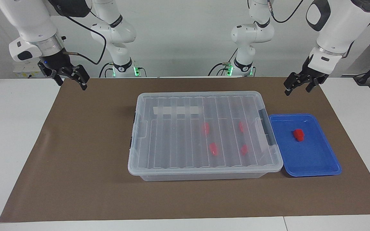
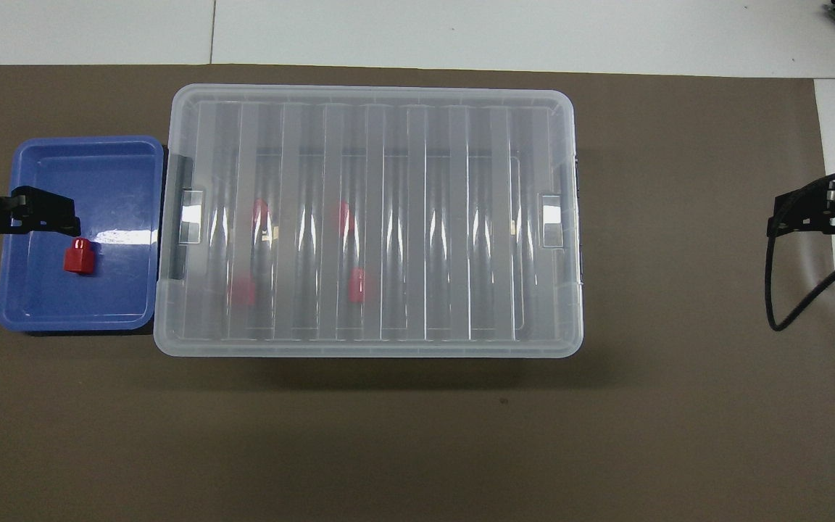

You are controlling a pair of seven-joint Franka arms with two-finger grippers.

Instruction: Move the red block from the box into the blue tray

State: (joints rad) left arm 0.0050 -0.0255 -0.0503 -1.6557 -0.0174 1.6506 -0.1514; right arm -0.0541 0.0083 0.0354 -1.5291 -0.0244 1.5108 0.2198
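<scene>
The clear box (image 1: 172, 141) stands in the middle of the brown mat with its ribbed lid on; it also shows in the overhead view (image 2: 417, 217). Several red blocks (image 1: 213, 148) show through the lid inside it. One red block (image 1: 298, 134) lies in the blue tray (image 1: 316, 160), which sits beside the box toward the left arm's end. The same block (image 2: 77, 257) and tray (image 2: 120, 167) show in the overhead view. My left gripper (image 1: 297, 90) is open and empty, raised over the tray's end of the mat. My right gripper (image 1: 72, 85) is open and empty, raised over the mat's other end.
The brown mat (image 1: 75, 166) covers most of the white table. Dark grey clip handles (image 1: 267, 128) sit on the box's ends. A black cable (image 2: 780, 290) hangs from the right gripper (image 2: 798, 214). The left gripper (image 2: 44, 214) overlaps the tray from above.
</scene>
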